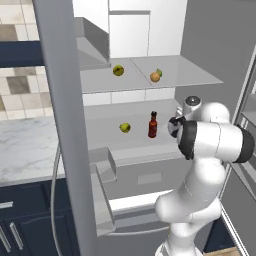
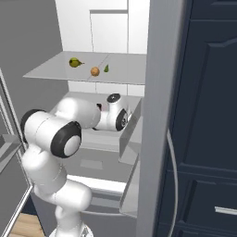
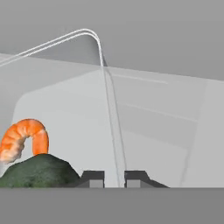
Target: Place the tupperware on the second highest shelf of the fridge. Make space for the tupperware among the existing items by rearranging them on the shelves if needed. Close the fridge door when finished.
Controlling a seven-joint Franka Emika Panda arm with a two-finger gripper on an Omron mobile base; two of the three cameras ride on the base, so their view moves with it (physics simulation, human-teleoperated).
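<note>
Hand view: the two dark finger tips of the gripper (image 3: 114, 178) stood nearly together, pinching the thin translucent-white rim of the shallow rectangular tupperware (image 3: 107, 87), whose rounded corner curved away above them. Inside the tray, to the left of the fingers, lay a curled orange shrimp (image 3: 24, 139) behind a dark green broccoli floret (image 3: 39, 173). The tray sat against pale grey shelf surfaces; which shelf it rested on could not be told.

Left base view: the white arm reached into the open brushed-grey fridge (image 1: 65, 125), its wrist level with the lower of the two visible shelves (image 1: 110, 127). On that shelf stood a slim dark red bottle with a black cap (image 1: 152, 125), upright, with a small yellow-green round fruit (image 1: 125, 128) near its left. On the pale grey shelf above (image 1: 190, 75) lay a second yellow-green fruit (image 1: 118, 70) and, well apart to its right, an orange fruit with a separate small green item beside it.
</note>
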